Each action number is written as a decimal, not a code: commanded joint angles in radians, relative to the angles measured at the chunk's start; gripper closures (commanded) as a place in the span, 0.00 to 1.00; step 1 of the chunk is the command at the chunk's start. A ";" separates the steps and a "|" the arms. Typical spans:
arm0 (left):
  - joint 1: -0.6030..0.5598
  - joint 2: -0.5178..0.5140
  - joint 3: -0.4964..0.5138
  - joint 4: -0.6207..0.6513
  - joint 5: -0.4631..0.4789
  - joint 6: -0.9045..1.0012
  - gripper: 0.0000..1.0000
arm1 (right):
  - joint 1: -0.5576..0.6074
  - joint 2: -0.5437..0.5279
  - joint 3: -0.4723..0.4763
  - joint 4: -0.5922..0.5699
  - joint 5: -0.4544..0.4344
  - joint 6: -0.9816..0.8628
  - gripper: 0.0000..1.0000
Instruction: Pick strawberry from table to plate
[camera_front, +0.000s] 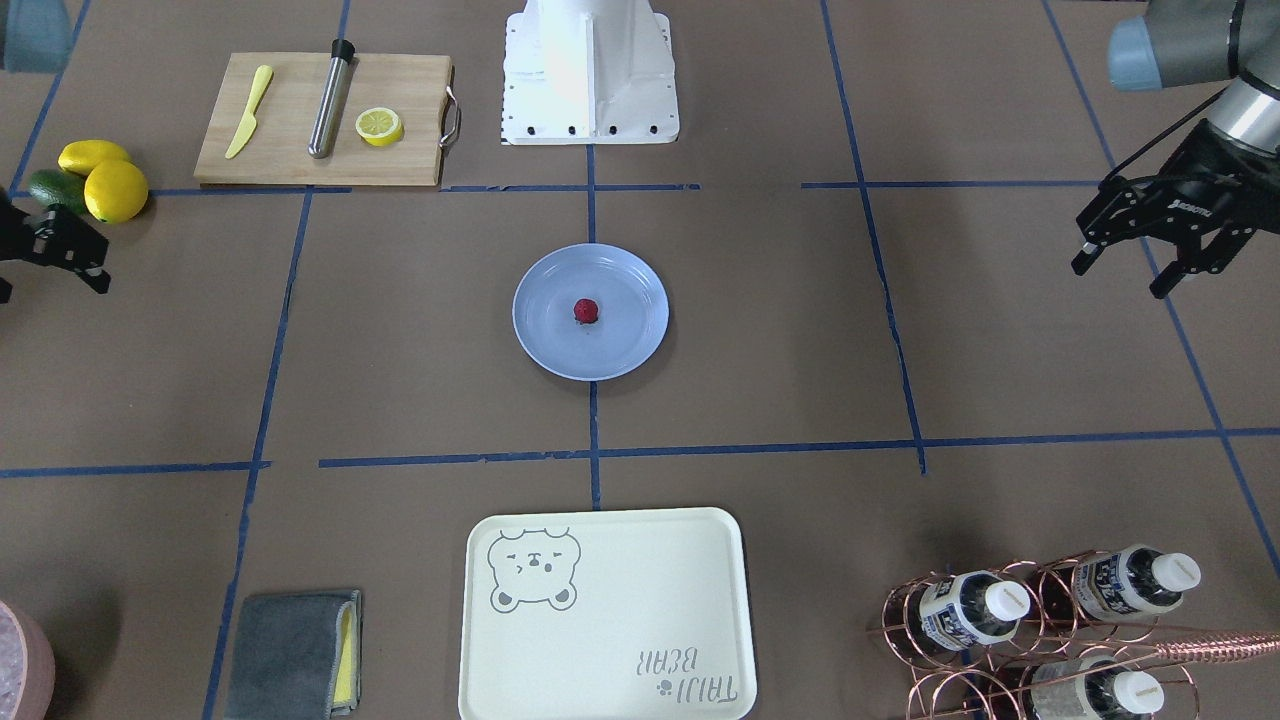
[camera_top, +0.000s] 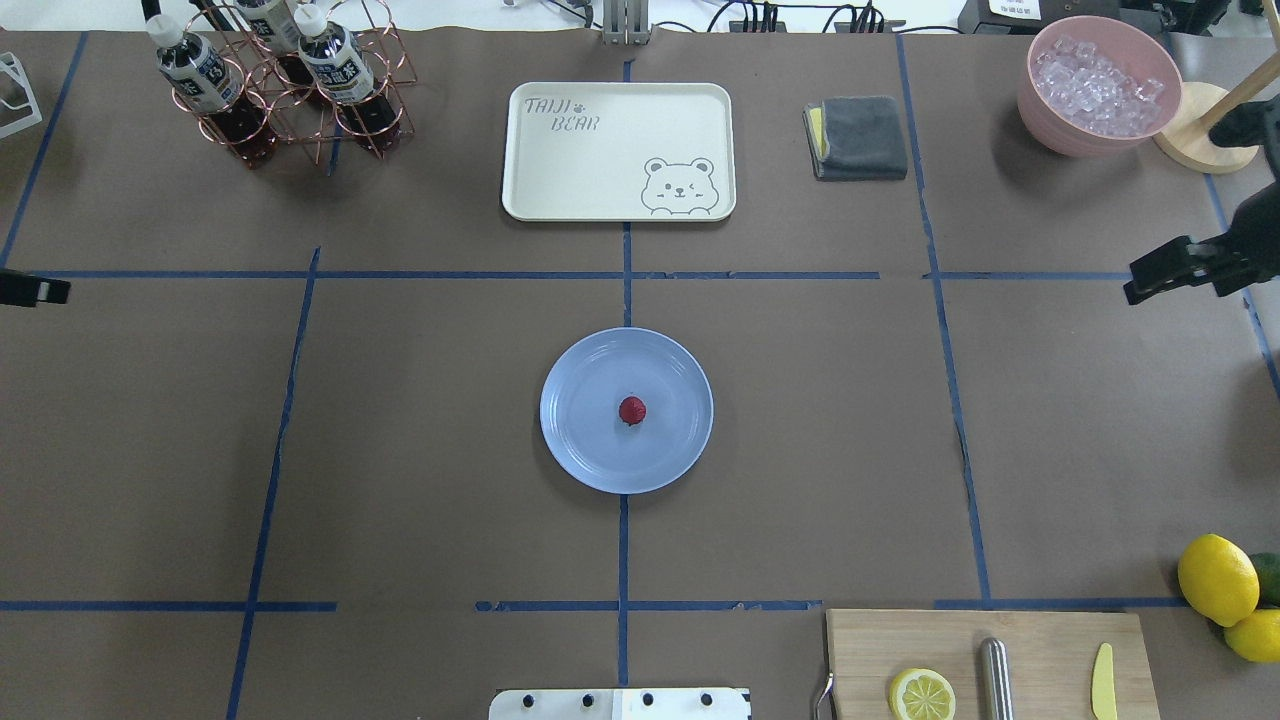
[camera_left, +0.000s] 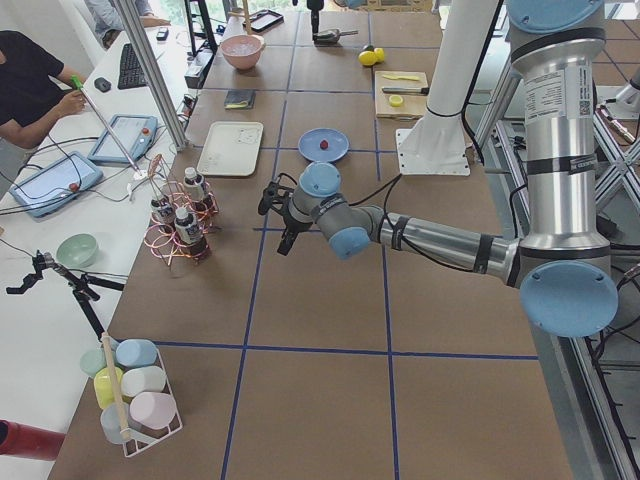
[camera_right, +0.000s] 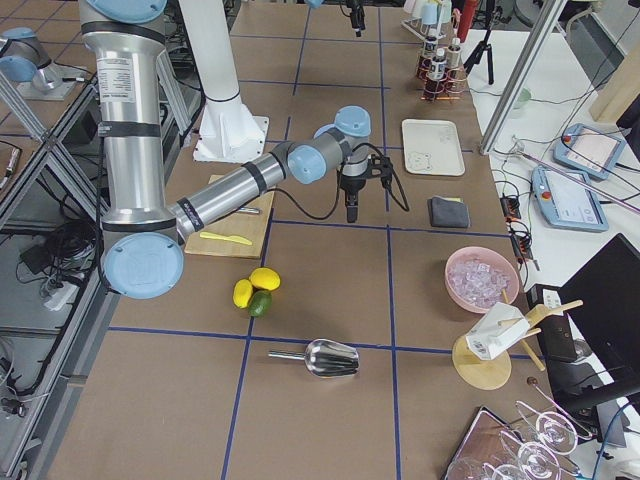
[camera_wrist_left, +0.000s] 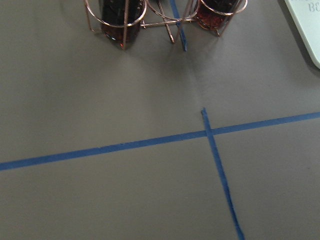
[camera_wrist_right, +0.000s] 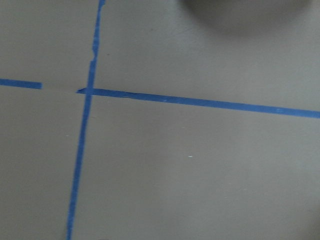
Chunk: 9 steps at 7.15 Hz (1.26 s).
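Left gripper (camera_front: 1120, 280): spread, empty, hanging above the tabletop (camera_top: 400, 450) near a bottle rack (camera_top: 280, 90). Well apart to its right, roughly midway toward the other gripper: strawberry (camera_top: 631, 410), resting near the centre of the plate (camera_top: 570, 450). Right gripper (camera_front: 50, 288): apparently spread, partly cropped, near the lemons (camera_front: 115, 190). Task judged done. Remaining risk: round berry rolling off the shallow plate if nudged by a returning arm or shaken by a bumped tabletop.

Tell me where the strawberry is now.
In the overhead view, the strawberry sits at the middle of the plate, at the centre of the table, with the bear tray beyond it.
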 joint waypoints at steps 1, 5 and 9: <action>-0.222 0.054 -0.010 0.136 -0.145 0.388 0.00 | 0.182 -0.007 -0.111 -0.003 0.086 -0.264 0.00; -0.290 0.118 0.003 0.532 -0.146 0.636 0.00 | 0.240 -0.037 -0.153 -0.003 0.117 -0.383 0.00; -0.406 0.111 -0.030 0.781 -0.146 0.657 0.00 | 0.238 -0.083 -0.144 0.000 0.108 -0.403 0.00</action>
